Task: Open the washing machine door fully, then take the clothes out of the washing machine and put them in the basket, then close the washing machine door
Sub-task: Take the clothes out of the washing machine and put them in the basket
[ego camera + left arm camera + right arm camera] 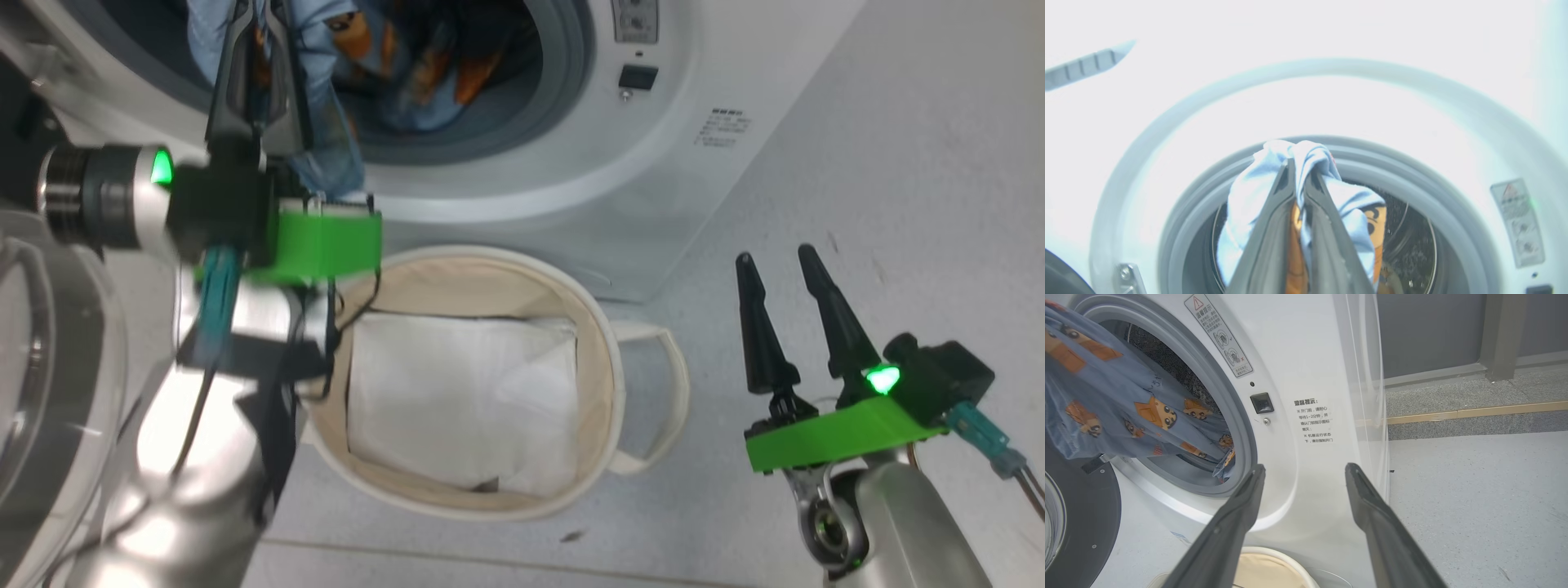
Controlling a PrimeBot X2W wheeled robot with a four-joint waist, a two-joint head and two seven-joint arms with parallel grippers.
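From the head, the washing machine (653,163) fills the top of the view, and the clothes (424,73), blue with orange figures, lie in its drum mouth and spill over the lower lip. The left jaws reach up into that mouth, pressed together on a fold of the clothes. The basket (490,257) stands on the floor (898,163) just below the machine with a flat white sheet (457,400) in its bottom, and the left arm crosses in front of its left rim. The washing machine door (49,367) stands swung open at the far left. The right jaws are spread wide over bare floor, well apart from the basket and holding nothing. A block of black print (725,126) on the machine front is too small to read here. From the left wrist, the shut jaws pinch blue cloth at the grey rubber ring (1412,175); a sticker (1519,220) to the right is blurred. From the right wrist, a warning sticker (1218,335) bears a red triangle over small Chinese text. Beside a black latch socket (1261,403), printed Chinese lines (1314,420) are headed "温馨提示".
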